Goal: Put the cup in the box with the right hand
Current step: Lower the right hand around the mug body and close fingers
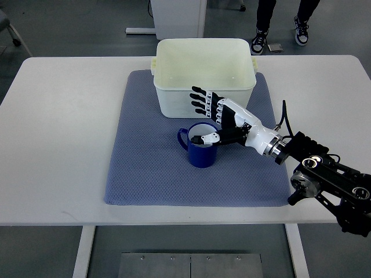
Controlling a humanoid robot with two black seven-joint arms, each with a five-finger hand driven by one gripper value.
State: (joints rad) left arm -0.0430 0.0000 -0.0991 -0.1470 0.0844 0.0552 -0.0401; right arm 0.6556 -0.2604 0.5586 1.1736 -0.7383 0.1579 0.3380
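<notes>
Standing upright on mat, blue cup [202, 149], right hand [217, 119] fingers spread above it, thumb over rim

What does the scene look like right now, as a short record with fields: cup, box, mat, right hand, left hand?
cup: blue mug, upright on the mat, just in front of the box, handle to picture left
box: white bin, open, nothing seen inside
mat: blue-grey cloth under both
right hand: right hand at the mug's rim, thumb over it, fingers extended toward the box; no closed grasp
left hand: not in view
</notes>
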